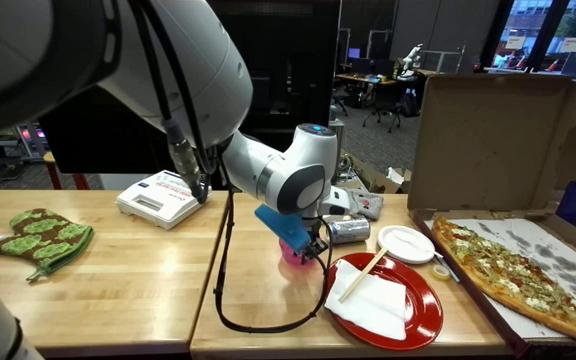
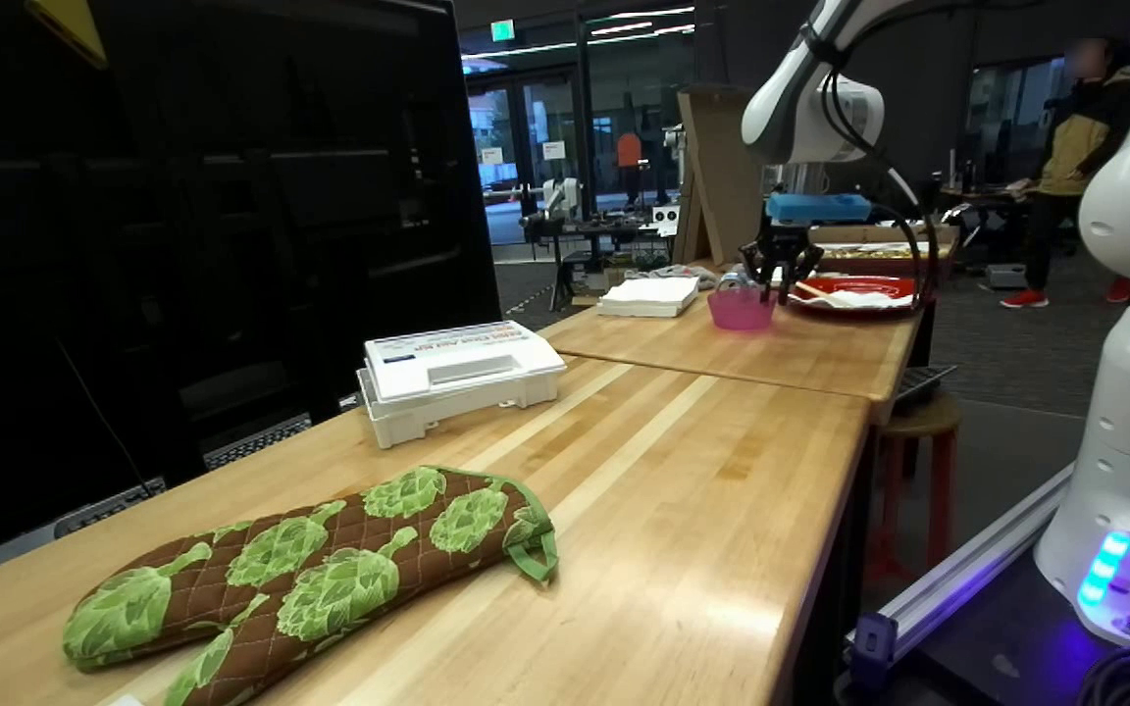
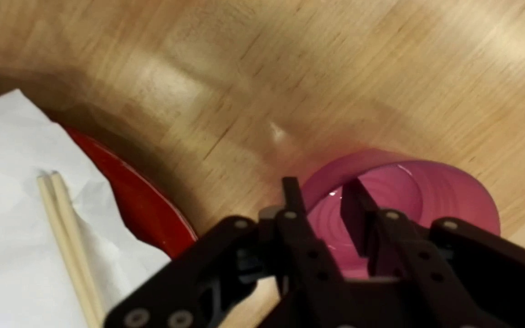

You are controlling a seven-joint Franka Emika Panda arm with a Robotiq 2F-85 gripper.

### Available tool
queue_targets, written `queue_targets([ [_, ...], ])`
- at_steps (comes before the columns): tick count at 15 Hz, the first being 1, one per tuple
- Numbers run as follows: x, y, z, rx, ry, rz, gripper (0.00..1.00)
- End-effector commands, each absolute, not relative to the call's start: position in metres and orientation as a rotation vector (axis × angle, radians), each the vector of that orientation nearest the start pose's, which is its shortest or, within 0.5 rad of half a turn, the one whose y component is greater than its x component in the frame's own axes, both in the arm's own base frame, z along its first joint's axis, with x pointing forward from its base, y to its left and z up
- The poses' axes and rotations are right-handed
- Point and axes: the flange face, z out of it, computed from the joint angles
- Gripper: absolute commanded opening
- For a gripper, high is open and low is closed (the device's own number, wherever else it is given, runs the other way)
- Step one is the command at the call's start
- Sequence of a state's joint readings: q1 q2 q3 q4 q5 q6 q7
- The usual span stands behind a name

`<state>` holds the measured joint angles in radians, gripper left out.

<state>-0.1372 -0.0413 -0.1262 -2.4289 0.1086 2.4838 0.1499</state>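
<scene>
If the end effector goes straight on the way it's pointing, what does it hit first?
Likely the bottom of the pink bowl: the end effector straddles its rim, one finger inside, the other outside over the table. Depth is unclear; the table might come first.

Bowl [image 3: 456, 198]: see-through plastic, smooth, shiny. Plate [image 1: 424, 297]: high gloss (plastic or ceramic, unclear). Napkin [image 1: 380, 310]: matt paper, creased. Chopsticks [image 3: 67, 250]: plain wood, dull. Can [image 1: 349, 231]: shiny metal. Mitt [image 2: 330, 564]: quilted cloth, matt. Kit [image 2: 462, 358]: smooth plastic. Table [image 2: 673, 480]: smooth wood, glossy, catching glare. Box [image 1: 488, 145]: matt cardboard. Gripper [image 3: 322, 196]: mostly matt, shinier screw heads [image 3: 180, 318].
</scene>
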Motion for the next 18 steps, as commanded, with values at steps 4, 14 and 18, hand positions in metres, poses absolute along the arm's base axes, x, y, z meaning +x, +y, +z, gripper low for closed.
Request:
queue_targets([
  [4, 0.479, -0.128, 0.345, -2.959, 0.767, -0.154, 0.0],
  [14, 0.482, -0.088, 0.362, -3.068, 0.571, -0.196, 0.01],
  [18, 0.486, -0.052, 0.374, -3.153, 0.428, -0.203, 0.01],
])
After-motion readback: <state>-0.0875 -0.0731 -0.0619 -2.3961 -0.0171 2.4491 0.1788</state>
